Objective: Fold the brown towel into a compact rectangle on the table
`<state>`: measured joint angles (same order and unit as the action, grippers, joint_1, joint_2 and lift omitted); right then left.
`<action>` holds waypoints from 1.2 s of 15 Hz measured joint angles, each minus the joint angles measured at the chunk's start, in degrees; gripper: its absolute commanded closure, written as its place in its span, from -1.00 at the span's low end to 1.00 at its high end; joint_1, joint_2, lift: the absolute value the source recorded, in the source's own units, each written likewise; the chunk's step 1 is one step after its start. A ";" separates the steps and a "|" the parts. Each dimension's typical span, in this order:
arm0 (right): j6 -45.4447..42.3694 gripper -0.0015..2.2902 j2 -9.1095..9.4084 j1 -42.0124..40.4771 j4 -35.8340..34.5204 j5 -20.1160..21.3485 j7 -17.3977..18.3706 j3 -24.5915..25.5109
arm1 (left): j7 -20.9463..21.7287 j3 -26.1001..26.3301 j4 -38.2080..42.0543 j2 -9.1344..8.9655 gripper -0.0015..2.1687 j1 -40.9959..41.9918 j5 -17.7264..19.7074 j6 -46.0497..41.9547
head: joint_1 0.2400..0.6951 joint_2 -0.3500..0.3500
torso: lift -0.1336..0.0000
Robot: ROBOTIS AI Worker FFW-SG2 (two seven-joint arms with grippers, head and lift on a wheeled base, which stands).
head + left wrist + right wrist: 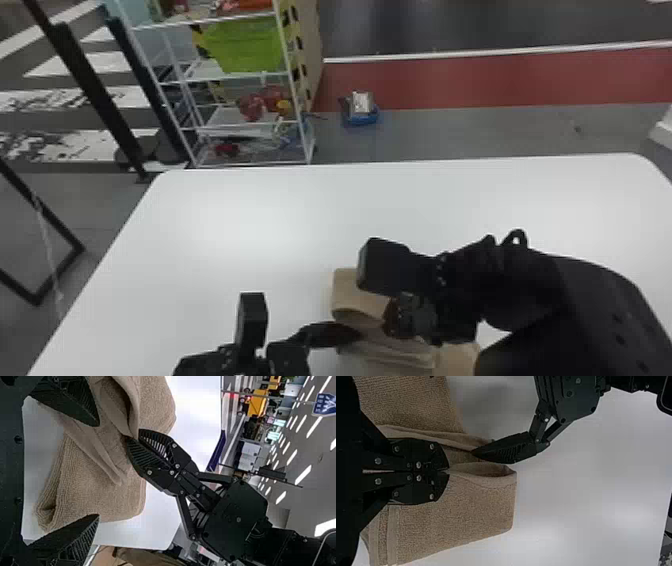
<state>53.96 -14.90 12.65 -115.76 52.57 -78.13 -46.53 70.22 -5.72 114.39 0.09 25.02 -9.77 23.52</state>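
Observation:
In the head view my right gripper (400, 320) is over the brown towel (357, 300), near the table's front edge, and my left gripper (305, 335) has a finger reaching the towel's left side. The right wrist view has my right gripper (445, 471) shut on a raised fold of the towel (474, 506). In the left wrist view my left gripper (98, 471) stands open, its fingers wide apart on either side of the partly folded, rumpled towel (107, 498). Part of the towel is hidden behind the right arm in the head view.
The white table (250, 225) stretches beyond and to the left of the towel. Behind it stand a white shelf rack (225, 122) with a green bin (245, 45), and a small blue container (361, 119) on the floor.

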 measured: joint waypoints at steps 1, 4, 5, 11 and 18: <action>-0.05 0.18 -0.27 0.02 0.00 0.15 0.00 -0.39 | 0.00 0.00 -0.13 0.00 -0.93 -0.12 -0.10 0.00 | 1.00 0.49 | -0.84; -0.47 0.16 -0.75 0.09 0.01 0.53 0.00 -0.95 | 0.00 -0.01 -0.46 0.00 -0.93 -0.28 -0.24 -0.01 | 1.00 0.48 | -0.84; -0.37 -0.06 -0.83 0.09 0.01 0.58 0.00 -1.06 | 0.00 -0.07 -0.60 0.00 -0.93 -0.36 -0.24 -0.04 | 1.00 0.48 | -0.84; 4.19 -0.23 -0.82 0.18 0.01 -0.09 0.00 -1.61 | 0.14 -0.43 -0.74 0.00 -0.93 -0.47 -0.25 -0.06 | 1.00 0.47 | -0.84; 8.72 -0.43 -0.90 0.39 -0.97 -1.75 0.00 -1.95 | 0.18 -0.04 -0.47 0.00 -0.93 -0.38 -0.98 0.00 | 1.00 0.47 | -0.84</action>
<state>62.69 -15.80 13.05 -116.74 50.82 -78.13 -48.47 70.40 -5.75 113.92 0.09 24.64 -10.76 23.52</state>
